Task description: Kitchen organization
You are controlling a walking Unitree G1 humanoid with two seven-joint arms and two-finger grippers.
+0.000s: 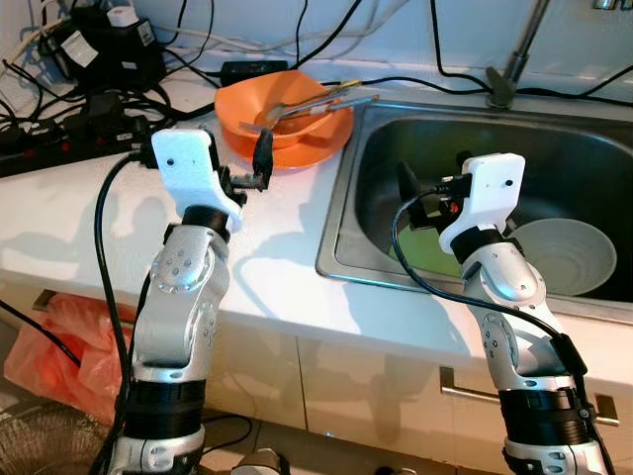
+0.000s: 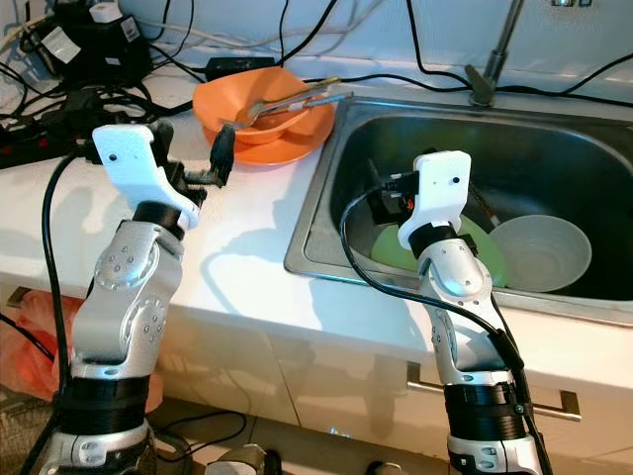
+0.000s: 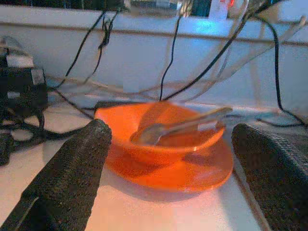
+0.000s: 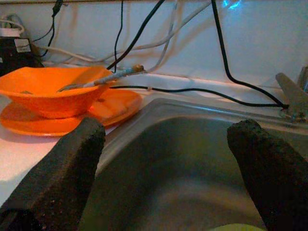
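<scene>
The left tool hovers wide open and empty over the white bench, just short of the orange bowl that sits on an orange plate with utensils inside. The right tool, also open and empty, hangs over the sink, where a green plate and a pale bowl lie.

Orange bowl holding utensils sits upright on orange plate.

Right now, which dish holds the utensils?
The orange bowl on the orange plate, on the counter. The white bowl and green plate sit in the sink.
</scene>
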